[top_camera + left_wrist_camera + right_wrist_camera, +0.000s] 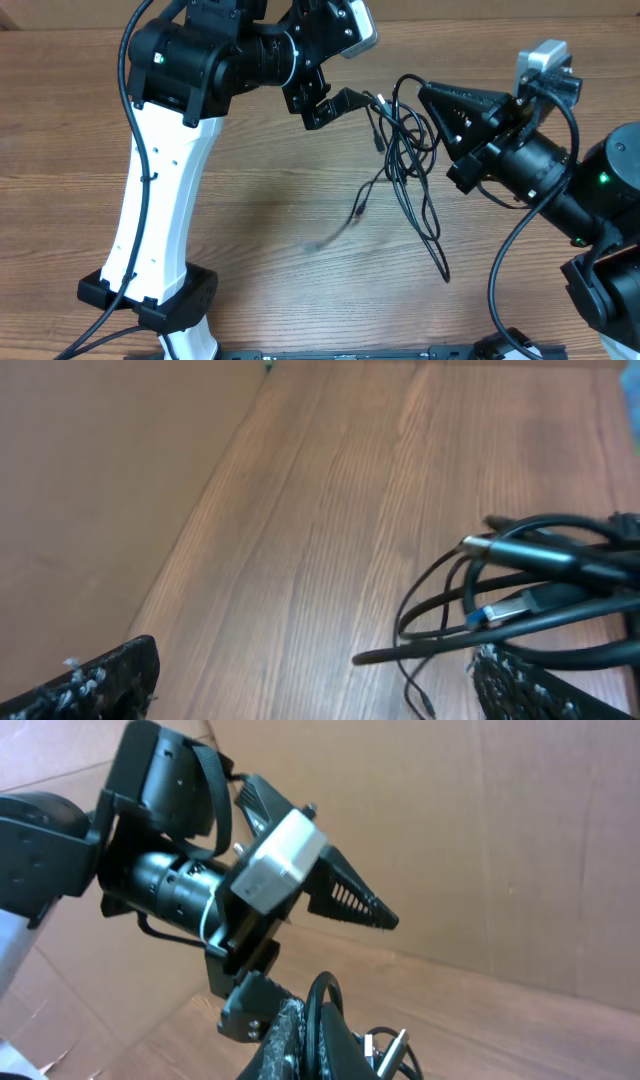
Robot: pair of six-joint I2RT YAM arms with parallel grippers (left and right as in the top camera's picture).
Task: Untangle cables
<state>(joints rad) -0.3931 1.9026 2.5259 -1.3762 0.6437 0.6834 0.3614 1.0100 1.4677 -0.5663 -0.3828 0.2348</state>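
The cables (410, 145) are thin black cords in loose tangled loops, hanging above the table from my right gripper (428, 100). One strand trails down to the table's front (443, 268), and a plug end (357, 210) dangles at the left. In the right wrist view my right gripper (318, 1038) is shut on a cable loop (322, 992). My left gripper (345, 98) is open, just left of the bundle. In the left wrist view its fingers (320, 675) are wide apart, and the cables with metal plugs (530, 585) cross over the right finger.
The wooden table (270, 220) lies under both arms. The left arm's white base (150, 240) stands at the front left, with thick black robot cables. The right arm's base (610, 270) is at the right edge. A cardboard wall (480, 830) rises behind the table.
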